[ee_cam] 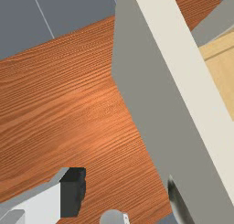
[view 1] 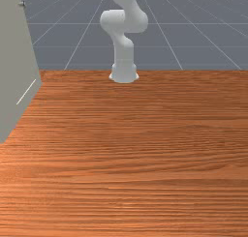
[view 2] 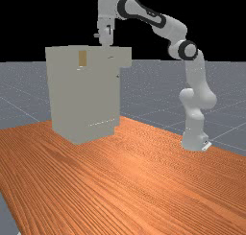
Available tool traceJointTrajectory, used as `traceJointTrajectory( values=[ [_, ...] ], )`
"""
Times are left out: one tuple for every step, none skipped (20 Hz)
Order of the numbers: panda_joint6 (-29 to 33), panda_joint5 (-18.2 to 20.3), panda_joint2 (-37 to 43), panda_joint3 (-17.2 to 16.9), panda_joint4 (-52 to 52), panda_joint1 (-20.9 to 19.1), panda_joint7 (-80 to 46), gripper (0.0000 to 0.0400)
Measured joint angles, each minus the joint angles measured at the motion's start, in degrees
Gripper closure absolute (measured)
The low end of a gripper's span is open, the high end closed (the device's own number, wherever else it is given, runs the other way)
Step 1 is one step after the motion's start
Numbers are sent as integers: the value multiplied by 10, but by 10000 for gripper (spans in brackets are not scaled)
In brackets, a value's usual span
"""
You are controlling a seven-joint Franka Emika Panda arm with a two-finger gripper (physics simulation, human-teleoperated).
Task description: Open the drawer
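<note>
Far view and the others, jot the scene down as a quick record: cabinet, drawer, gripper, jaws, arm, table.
Cabinet: grey, standing on the table
Drawer: partly out at least; its front juts from the cabinet toward the arm's base, with pale wood behind it in the wrist view
Gripper: pointing down, seen by the cabinet's top edge in the far view
Jaws: open, not closed on anything
Arm: white and grey, bent over toward the cabinet
Table: orange-brown wood
</note>
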State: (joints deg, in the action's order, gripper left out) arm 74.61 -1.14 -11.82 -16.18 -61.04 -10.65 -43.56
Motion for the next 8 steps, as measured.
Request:
traceJointTrajectory(
  values=[
    [-6,2,8,6,-8,6,-5,0],
    [-9,4,16,13,-17,14,-13,0],
    [-11,5,28,22,-31,23,-21,0],
    [-11,6,40,31,-44,31,-28,0],
    [-12,8,51,42,-58,41,-40,0],
    [-12,8,63,54,-72,50,-52,0],
    [-11,9,73,67,-84,60,-65,0],
    [-9,10,79,78,-91,68,-75,0]
  ],
)
